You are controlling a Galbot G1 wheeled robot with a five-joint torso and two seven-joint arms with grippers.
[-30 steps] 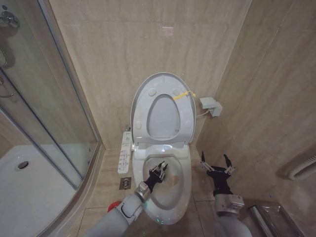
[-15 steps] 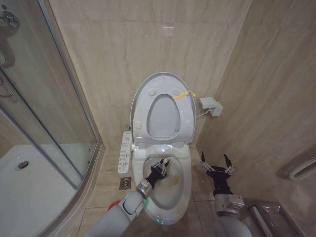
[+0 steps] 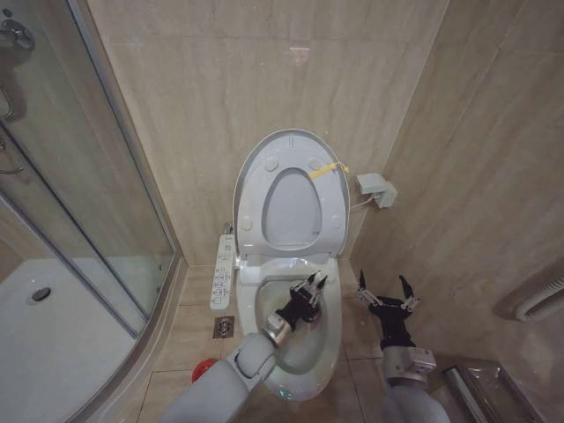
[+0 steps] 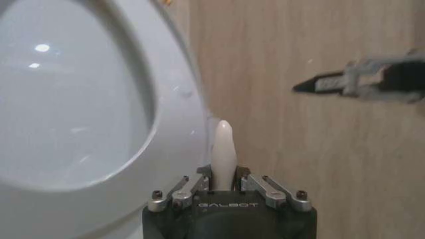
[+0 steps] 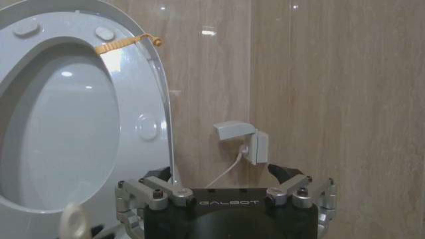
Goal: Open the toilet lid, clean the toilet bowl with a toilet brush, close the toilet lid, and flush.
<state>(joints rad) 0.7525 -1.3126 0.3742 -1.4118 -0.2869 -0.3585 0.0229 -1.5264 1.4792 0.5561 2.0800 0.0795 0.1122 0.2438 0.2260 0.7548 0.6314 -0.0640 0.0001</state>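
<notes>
The glossy white oval toilet lid [image 3: 291, 189] stands open. The left gripper [image 3: 310, 298], jaws clamped on the thin white toilet brush [image 4: 223, 149] handle, works over the stained white ceramic toilet bowl [image 3: 328, 339]; closing and flushing are left. The right gripper [image 3: 386, 295] waits beside the bowl, jaws apart.

— What do we count here?
— One toilet bowl [image 3: 295, 348], one toilet lid [image 3: 291, 145] raised behind the left end effector [image 3: 314, 286], and one seat ring [image 3: 256, 207] against it.
— End effectors?
— We have two: the left one holds the one toilet brush [image 4: 223, 149] by its white handle, and the right end effector [image 3: 384, 288] is beside it with fingers spread.
— Anything more?
— One button panel [image 3: 223, 271], one wall socket box [image 3: 374, 189], one yellow strap [image 3: 328, 168].
</notes>
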